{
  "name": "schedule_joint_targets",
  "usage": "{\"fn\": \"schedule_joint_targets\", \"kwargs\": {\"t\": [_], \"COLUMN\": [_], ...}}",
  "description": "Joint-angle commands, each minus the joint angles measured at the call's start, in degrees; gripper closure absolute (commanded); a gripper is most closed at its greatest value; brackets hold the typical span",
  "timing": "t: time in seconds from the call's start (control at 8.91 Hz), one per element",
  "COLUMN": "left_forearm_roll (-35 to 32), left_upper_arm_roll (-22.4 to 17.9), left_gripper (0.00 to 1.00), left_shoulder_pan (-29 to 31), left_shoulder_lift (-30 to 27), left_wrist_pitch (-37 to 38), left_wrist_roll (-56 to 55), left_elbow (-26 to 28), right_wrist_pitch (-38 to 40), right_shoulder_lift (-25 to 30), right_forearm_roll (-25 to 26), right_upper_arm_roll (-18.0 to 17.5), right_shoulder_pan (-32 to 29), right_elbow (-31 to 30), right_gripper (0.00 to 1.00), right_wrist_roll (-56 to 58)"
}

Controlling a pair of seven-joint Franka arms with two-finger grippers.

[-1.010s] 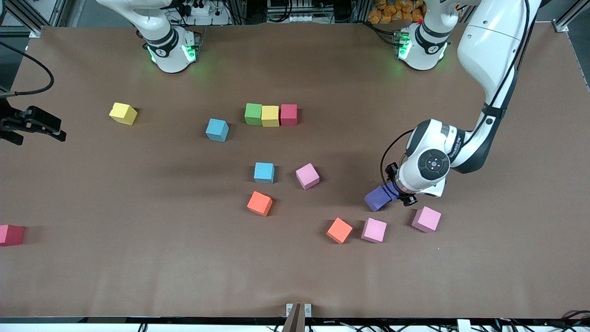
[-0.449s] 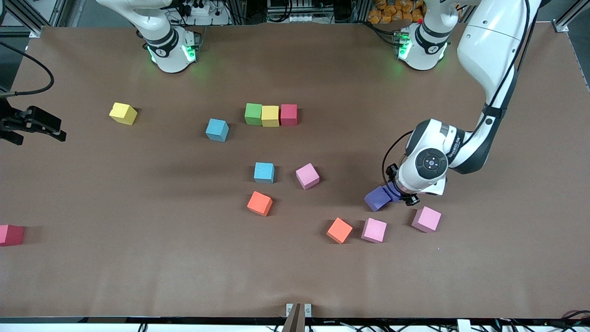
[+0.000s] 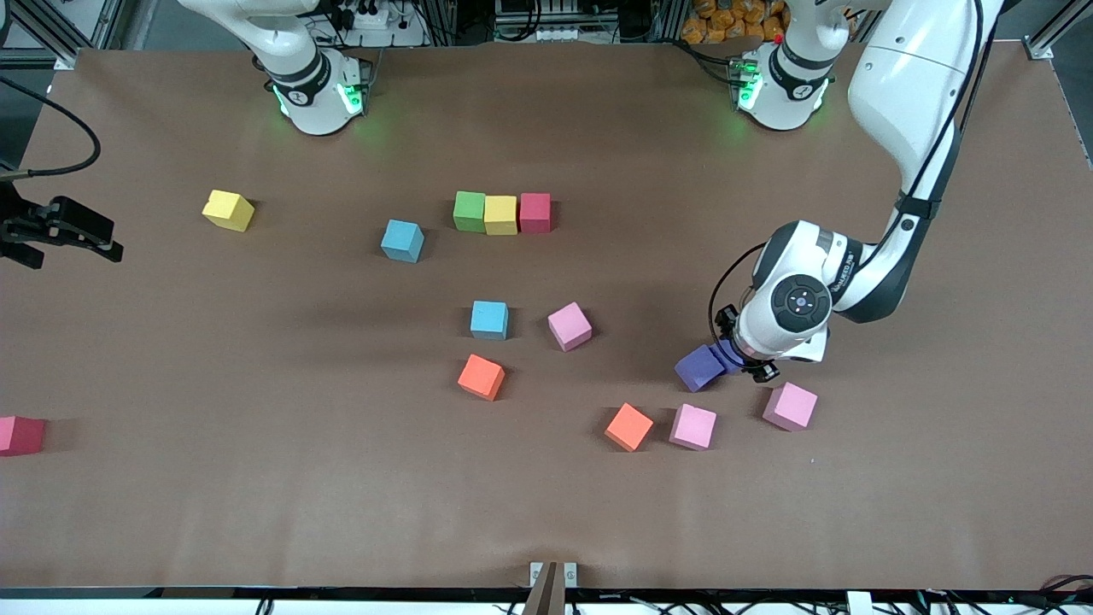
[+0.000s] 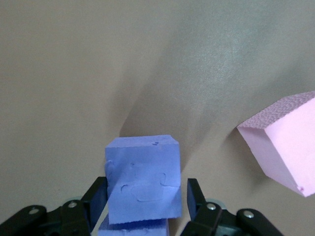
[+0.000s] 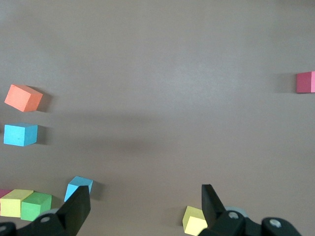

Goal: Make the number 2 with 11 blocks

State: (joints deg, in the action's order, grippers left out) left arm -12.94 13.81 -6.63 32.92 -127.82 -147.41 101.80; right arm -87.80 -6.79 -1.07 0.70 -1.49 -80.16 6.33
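Note:
My left gripper (image 3: 721,363) is part open around a purple block (image 3: 698,367) (image 4: 142,182), which sits tilted between its fingers, on the table. A green block (image 3: 469,211), a yellow one (image 3: 500,214) and a red one (image 3: 535,213) stand edge to edge in a row near the middle. Loose on the table lie two light blue blocks (image 3: 402,240) (image 3: 489,319), three pink (image 3: 569,326) (image 3: 692,426) (image 3: 790,406) and two orange (image 3: 481,377) (image 3: 629,426). My right gripper (image 3: 102,239) (image 5: 143,189) waits open and empty, high over the right arm's end.
A second yellow block (image 3: 228,210) lies near the right arm's base. A red block (image 3: 19,435) sits at the table's edge at that arm's end. One pink block (image 4: 280,142) lies close beside the left gripper. A metal bracket (image 3: 552,574) marks the table's front edge.
The left gripper has shifted a very little away from the right arm's end. Nothing else has moved.

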Motion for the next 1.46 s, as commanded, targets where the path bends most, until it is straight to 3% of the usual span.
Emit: {"fn": "schedule_joint_targets", "kwargs": {"t": [0.0,0.9,1.35], "left_forearm_roll": [-1.7,-6.0,-4.3], "left_upper_arm_roll": [-0.4,0.3,0.5], "left_gripper": [0.26,0.25,0.24], "left_shoulder_pan": [-0.5,0.0,0.2], "left_shoulder_lift": [-1.4,-1.5,-1.8], "left_wrist_pitch": [1.3,1.0,1.2], "left_wrist_roll": [-2.1,1.5,1.4], "left_elbow": [0.2,0.2,-0.9], "right_wrist_pitch": [0.3,0.4,0.4], "right_shoulder_lift": [0.3,0.3,0.3], "right_forearm_roll": [-0.5,-0.4,-0.4], "right_upper_arm_roll": [-0.7,-0.8,-0.8], "right_shoulder_pan": [-0.9,-0.8,-0.8], "right_elbow": [0.4,0.4,0.4], "right_gripper": [0.0,0.0,0.0], "right_wrist_roll": [0.4,0.4,0.4]}}
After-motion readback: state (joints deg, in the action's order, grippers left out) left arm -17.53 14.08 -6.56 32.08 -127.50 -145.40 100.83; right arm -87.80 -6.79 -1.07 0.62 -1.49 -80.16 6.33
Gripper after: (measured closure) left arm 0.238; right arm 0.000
